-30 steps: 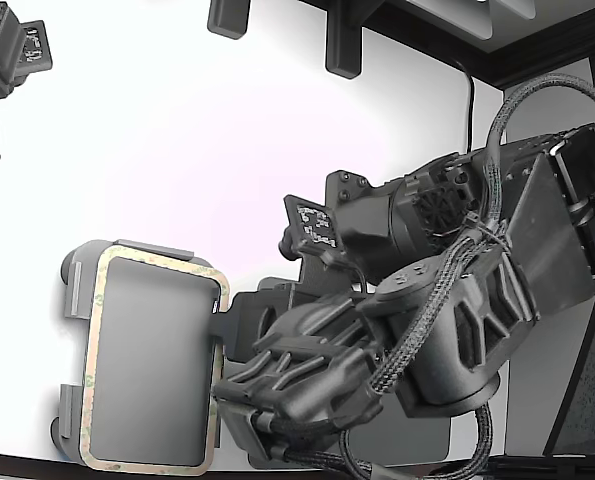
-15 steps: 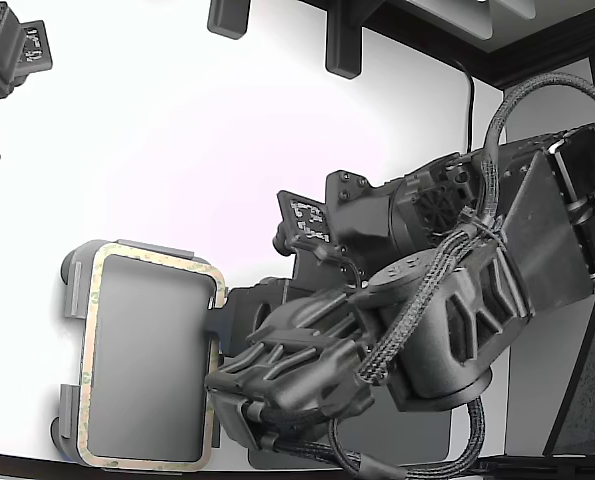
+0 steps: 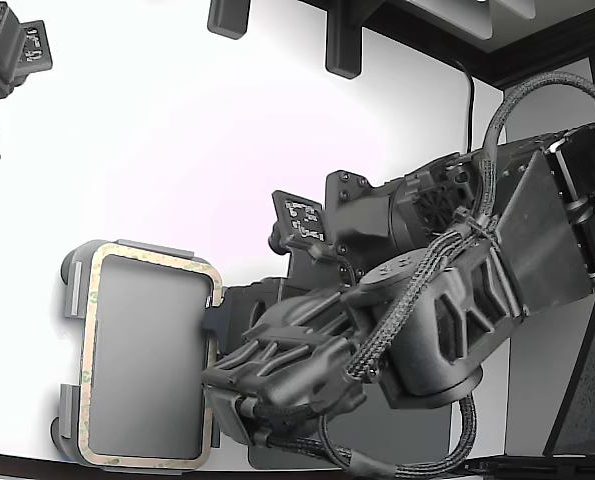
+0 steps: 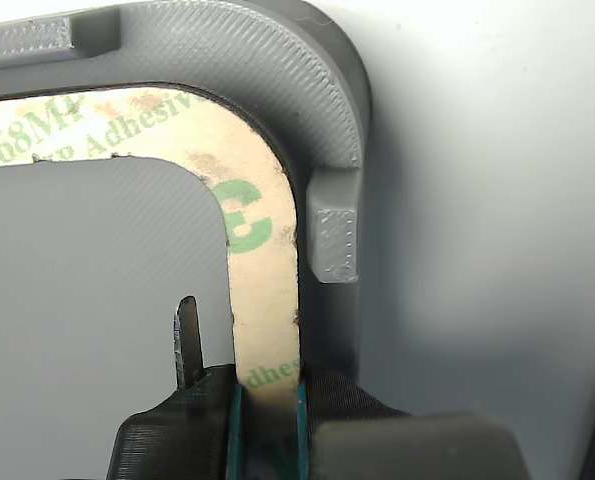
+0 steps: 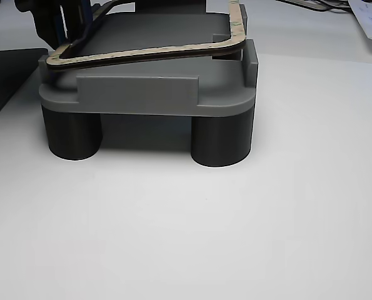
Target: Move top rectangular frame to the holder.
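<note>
I have my gripper (image 4: 267, 410) clamped on one long side of the top rectangular frame (image 3: 90, 335), my two pads pinching the tan strip from either face, as the wrist view shows with the printed green lettering running down between them. Over the last second the frame has slid toward the exterior view's left and a little toward its top edge, and my arm has pushed in after it; the frame's outline now sits nearer to square over the holder (image 3: 72, 300), with the holder's edge tabs showing just outside the strip on the exterior view's left. In the low side view the frame (image 5: 173, 51) is not flat yet: it rests on or just above the holder (image 5: 142, 94) at the near corner on that view's left, close to my fingers, and lifts away toward the far right corner, where it rides above the raised tab. In the wrist view a corner of the frame curves just inside the holder's raised rim (image 4: 322, 110), beside a small tab, so I judge the alignment is nearly there. What remains, I think, is to lower the raised end inside the tabs before I let go; releasing now risks the strip perching on a tab.
</note>
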